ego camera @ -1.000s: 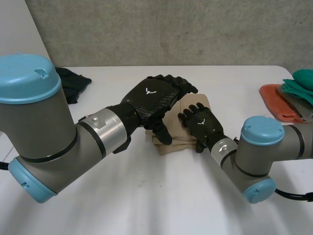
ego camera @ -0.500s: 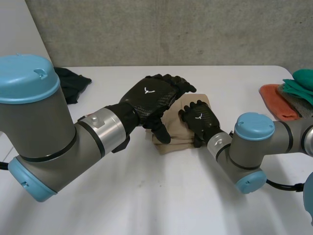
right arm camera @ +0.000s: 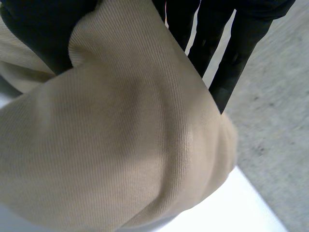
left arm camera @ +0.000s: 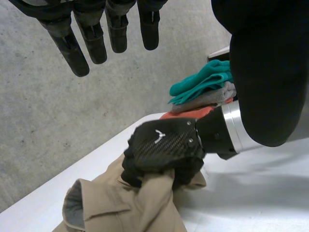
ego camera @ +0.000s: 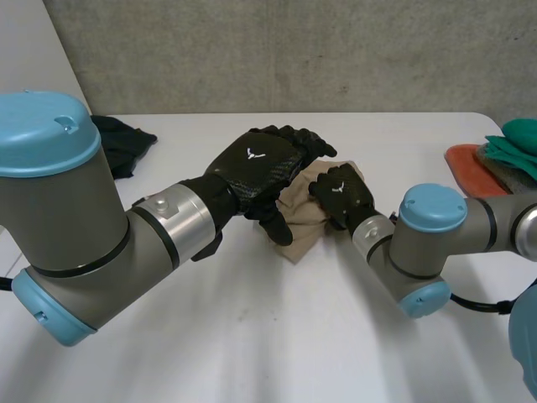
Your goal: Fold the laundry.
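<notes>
Firmly, the right hand (ego camera: pixel 342 195) clutches the tan cloth (ego camera: pixel 302 222) in curled fingers. The left hand (ego camera: pixel 256 168) hovers close above, fingers straight, holding nothing.

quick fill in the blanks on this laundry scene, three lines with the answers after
1. The right hand is shut on a ____ cloth.
2. The left hand is ____, its fingers straight.
3. The top cloth of the pile beyond the right hand is ____.
Missing words: beige; open; green.
</notes>
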{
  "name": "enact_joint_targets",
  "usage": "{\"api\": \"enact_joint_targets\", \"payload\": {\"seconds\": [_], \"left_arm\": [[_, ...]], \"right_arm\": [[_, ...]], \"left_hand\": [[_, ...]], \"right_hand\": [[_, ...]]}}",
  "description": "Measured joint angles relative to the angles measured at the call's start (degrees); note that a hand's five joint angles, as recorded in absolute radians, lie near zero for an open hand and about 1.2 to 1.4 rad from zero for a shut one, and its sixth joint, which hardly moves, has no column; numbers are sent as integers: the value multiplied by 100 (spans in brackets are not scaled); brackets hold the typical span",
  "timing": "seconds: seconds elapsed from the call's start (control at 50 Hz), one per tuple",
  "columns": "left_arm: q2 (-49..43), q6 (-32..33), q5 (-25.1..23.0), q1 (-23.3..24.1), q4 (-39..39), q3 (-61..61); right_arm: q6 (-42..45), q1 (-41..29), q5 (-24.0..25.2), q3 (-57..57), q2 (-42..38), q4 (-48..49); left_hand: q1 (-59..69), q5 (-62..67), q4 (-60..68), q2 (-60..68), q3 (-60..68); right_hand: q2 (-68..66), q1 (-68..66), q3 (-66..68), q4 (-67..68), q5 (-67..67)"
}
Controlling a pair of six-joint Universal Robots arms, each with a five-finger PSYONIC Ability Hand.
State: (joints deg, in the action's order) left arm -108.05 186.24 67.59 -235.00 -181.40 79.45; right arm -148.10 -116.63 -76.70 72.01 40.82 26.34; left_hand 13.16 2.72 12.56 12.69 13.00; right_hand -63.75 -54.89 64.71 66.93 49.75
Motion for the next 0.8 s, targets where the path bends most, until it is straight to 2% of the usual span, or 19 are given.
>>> {"api": "enact_joint_targets", "payload": {"seconds": [0.18,0.3,0.42,0.54,0.66,0.8], "left_arm": [[107,-3,8,-67,-3,-20],[238,-8,-13,-89,-12,-49],[290,-15,-31,-77,-70,-70],[297,-18,-36,-58,-141,-68],[295,-18,-39,-57,-153,-55],[294,-18,-38,-39,-151,-49]], "right_arm": [[46,214,290,-203,646,197],[-71,1022,1303,-491,1192,426],[-506,1880,1867,-966,1405,455],[-2037,3213,2449,-1688,1446,577],[-3536,4258,2726,-2283,1045,1184],[-4318,4933,2964,-2310,434,2045]], "left_hand": [[0,0,0,0,0],[0,0,0,0,0],[0,0,0,0,0],[0,0,0,0,0],[0,0,0,0,0],[0,0,0,0,0]], "right_hand": [[0,0,1,162,299],[-82,0,67,179,345],[-152,0,145,191,391],[-168,0,188,192,391],[-168,0,192,193,392],[-168,0,192,197,435]]}}
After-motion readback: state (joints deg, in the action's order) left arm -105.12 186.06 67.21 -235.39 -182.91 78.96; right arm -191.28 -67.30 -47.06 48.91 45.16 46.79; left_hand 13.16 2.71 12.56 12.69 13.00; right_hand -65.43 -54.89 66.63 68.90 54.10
